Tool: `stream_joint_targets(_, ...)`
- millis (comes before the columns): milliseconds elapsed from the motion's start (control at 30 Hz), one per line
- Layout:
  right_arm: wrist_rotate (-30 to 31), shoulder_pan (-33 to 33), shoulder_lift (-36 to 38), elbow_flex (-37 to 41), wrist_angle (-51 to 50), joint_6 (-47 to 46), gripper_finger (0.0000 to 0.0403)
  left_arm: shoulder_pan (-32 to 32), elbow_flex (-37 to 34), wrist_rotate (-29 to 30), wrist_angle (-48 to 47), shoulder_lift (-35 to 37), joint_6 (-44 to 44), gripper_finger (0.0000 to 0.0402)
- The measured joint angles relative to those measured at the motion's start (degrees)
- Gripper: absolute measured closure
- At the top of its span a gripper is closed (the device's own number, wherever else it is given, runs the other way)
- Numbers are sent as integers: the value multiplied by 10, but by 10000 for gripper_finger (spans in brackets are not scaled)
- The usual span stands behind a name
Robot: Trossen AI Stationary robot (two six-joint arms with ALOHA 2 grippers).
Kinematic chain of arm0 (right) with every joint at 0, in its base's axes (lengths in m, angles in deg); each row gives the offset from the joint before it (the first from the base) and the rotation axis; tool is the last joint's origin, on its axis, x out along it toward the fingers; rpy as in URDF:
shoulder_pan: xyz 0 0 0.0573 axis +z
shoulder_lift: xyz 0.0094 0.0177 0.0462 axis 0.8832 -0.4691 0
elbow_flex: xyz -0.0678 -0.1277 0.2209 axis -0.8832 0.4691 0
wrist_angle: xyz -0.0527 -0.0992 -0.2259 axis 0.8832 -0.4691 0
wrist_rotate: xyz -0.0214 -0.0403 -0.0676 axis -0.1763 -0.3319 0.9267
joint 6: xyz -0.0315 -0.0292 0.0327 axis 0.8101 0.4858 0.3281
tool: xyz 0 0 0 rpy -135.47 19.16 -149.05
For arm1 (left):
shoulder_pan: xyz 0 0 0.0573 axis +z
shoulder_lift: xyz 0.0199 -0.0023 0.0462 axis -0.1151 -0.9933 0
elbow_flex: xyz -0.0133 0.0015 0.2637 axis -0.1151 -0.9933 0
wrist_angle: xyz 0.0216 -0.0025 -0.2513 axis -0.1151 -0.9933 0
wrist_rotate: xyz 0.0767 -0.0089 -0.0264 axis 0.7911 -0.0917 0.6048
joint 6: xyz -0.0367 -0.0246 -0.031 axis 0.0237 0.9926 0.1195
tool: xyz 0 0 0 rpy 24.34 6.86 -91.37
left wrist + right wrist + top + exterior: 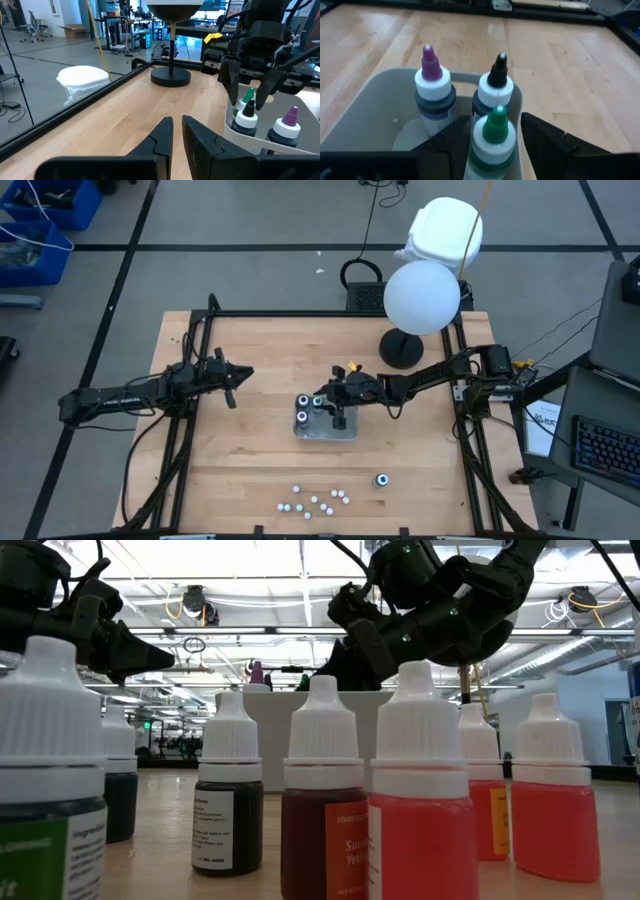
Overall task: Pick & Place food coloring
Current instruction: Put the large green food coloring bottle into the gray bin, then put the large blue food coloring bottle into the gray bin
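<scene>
Wooden tabletop (250,450) filled the high view, with a black lamp base (400,348) at its far side and a white globe (421,296) above it. Near the middle we saw a grey tray (345,432) holding three food coloring bottles: a purple-tipped bottle (434,85), a black-tipped bottle (494,90) and a green-tipped bottle (493,137). A fourth bottle (382,479) stood alone on the wood near the front, right of a scatter of small white-capped bottles (315,501).

Our right gripper (334,406) hung over the tray with its fingers (547,137) spread, one on each side of the green-tipped bottle and not pressing it, so it gripped nothing. Our left gripper (236,376) waited over bare wood well left of the tray, its fingers (160,137) nearly together and empty.

Across the low view, a group of the small dropper bottles (325,810) stood in front of the camera.
</scene>
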State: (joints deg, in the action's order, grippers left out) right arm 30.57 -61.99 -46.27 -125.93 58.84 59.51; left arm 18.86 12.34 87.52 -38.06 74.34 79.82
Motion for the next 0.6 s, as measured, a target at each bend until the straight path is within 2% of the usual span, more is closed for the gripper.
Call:
stream_joint_targets(367,0,0,8,0,26,1,200,0,0,0,0,0,0,355)
stream_joint_targets(467,1,4,39,1,19,3,195,0,0,0,0,0,0,355)
stream_joint_targets(600,3,15,111,1,-41,27,191,0,0,0,0,0,0,355)
